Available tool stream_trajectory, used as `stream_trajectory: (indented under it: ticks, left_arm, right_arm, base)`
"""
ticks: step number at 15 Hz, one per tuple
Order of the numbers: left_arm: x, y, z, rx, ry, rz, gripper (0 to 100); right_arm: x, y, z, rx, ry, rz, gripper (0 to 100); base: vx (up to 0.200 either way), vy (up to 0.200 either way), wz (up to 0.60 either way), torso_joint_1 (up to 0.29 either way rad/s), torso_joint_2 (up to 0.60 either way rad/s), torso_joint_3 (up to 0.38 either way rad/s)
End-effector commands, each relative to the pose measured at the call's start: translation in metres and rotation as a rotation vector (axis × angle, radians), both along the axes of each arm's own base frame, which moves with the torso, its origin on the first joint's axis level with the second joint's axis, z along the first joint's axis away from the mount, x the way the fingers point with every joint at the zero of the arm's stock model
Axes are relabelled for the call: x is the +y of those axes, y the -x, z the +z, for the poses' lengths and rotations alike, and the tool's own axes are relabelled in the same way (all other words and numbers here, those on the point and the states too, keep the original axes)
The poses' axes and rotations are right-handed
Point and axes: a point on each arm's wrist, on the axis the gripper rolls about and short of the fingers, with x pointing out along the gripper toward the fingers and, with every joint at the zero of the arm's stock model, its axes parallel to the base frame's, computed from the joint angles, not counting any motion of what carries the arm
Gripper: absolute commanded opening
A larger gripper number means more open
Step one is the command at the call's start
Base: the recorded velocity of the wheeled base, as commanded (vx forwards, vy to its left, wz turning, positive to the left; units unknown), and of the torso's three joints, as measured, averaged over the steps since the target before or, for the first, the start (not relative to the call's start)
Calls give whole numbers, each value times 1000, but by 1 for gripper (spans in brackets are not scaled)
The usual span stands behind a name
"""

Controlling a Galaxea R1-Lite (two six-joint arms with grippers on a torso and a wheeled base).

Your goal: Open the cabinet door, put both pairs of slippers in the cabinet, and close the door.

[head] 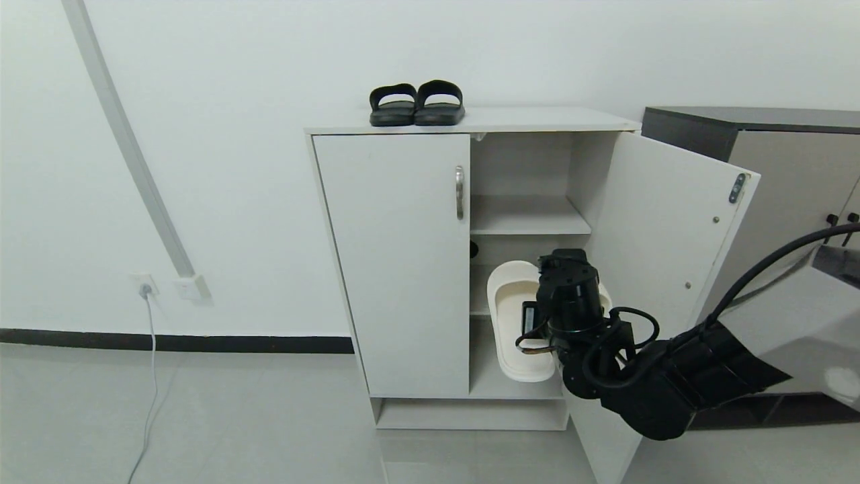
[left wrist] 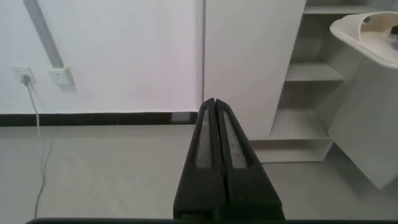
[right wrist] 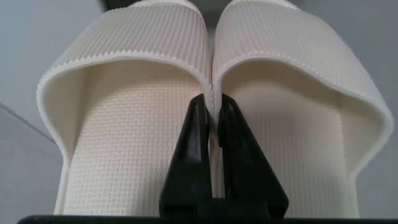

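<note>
While the white cabinet (head: 390, 269) stands with its right door (head: 662, 228) open, the cream slippers (head: 508, 316) hang at its lower shelves, inner edges pinched by the right gripper (right wrist: 212, 106). The black slippers (head: 416, 105) sit on top, at 11 o'clock. The left gripper (left wrist: 214, 106) is pressed together.

One pair of slippers (head: 416, 104) sits on the cabinet (head: 390, 269) top; the other pair (head: 514, 323) hangs before its open right compartment.

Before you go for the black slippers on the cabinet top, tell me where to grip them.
Probably pinch the two inner strap edges together where the black slippers touch side by side, coming from the front: the straps arch open toward the robot.
</note>
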Motion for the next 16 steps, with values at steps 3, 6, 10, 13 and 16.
stream_trajectory:
  ticks: [3,6,10,13,16]
  left_arm:
    - [0,0,0,3,1,2,0]
    - [0,0,0,3,2,2,0]
    - [0,0,0,3,2,2,0]
    - [0,0,0,3,4,2,0]
    - [0,0,0,3,4,2,0]
  right_arm:
    - [14,-1,-24,15,12,35,0]
    - [19,-9,-42,16,-1,71,0]
    - [5,-25,-52,44,-2,68,0]
    - [-6,-38,-57,52,1,34,0]
    - [-15,-47,-60,53,1,5,0]
  base:
    - [0,0,0,0,0,0]
    - [0,0,0,0,0,0]
    - [0,0,0,0,0,0]
    - [0,0,0,0,0,0]
    - [0,0,0,0,0,0]
